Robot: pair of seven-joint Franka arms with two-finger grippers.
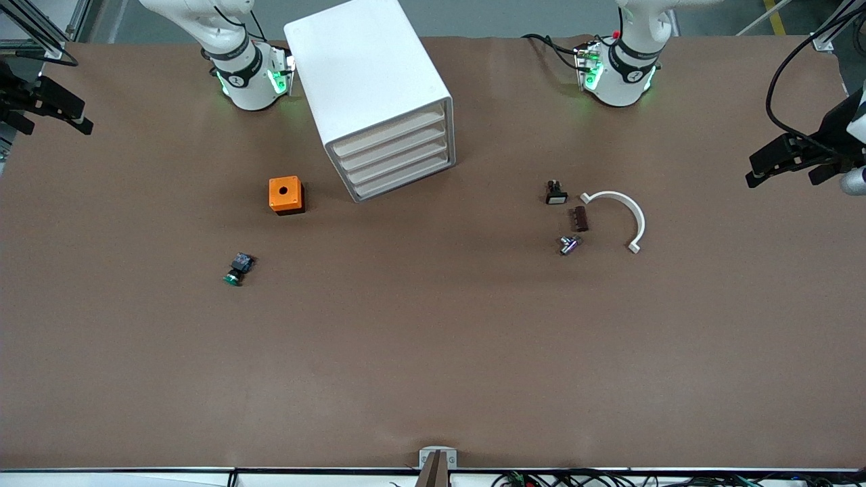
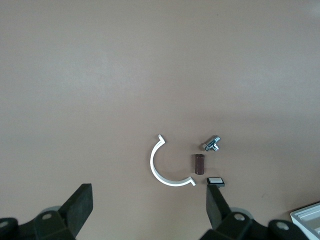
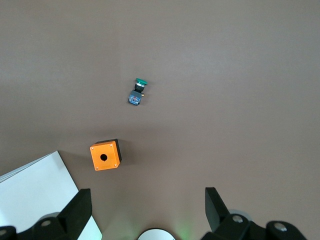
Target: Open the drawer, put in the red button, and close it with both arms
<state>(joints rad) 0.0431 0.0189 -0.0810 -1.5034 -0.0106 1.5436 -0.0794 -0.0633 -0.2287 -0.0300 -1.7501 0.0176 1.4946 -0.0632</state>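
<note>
Front view gives me the brown tabletop [image 1: 433,352] with the big white box cabinet [image 1: 369,74] between the two arm bases, all four cream-fronted tray drawers [image 1: 396,161] pushed in flush. I cannot find a red-capped button in any view. What I do see is a small push-button with a green cap and dark body [image 1: 238,268] lying on its side toward the right arm's end, nearer the camera than the small orange box with a round hole [image 1: 285,194].

Toward the left arm's end sit a white plastic half-ring [image 1: 621,215], a short dark brown block [image 1: 580,218] just beside it, a small shiny metal fitting [image 1: 568,244], and a small black part with a white face [image 1: 555,194].

My left tool [image 2: 147,210] hangs over that cluster, fingers spread wide and empty. My right tool [image 3: 147,210] hangs over bare tabletop near the orange box, also spread wide, holding nothing.
</note>
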